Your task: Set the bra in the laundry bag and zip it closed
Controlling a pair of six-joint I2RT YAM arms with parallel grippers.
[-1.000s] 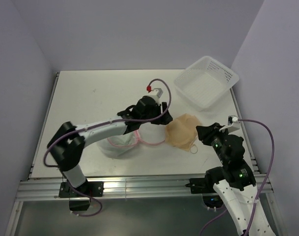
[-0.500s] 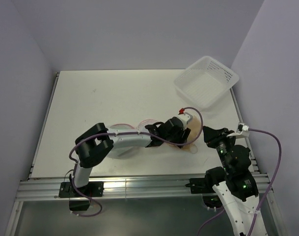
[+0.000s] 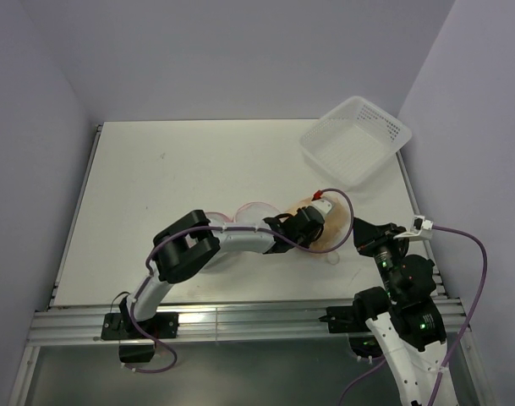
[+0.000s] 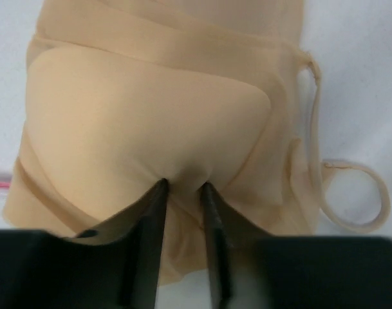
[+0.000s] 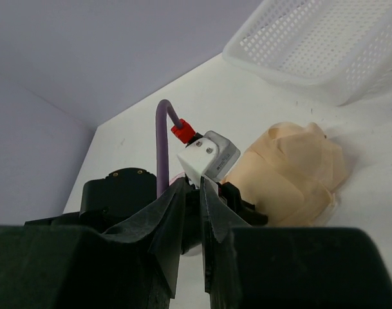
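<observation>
Left elbow moved toward the bra (image 3: 335, 227); left gripper (image 4: 183, 187) pinched its fabric. Right gripper (image 5: 193, 188), closed, hovered beside the bra above white table (image 3: 156, 169).

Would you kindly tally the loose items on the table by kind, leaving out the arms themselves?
bra: 1
laundry bag: 1
basket: 1
Total: 3

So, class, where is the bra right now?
In the top view the bra lies right of centre on the table, pinched by the left fingers, with the basket beyond it.
</observation>
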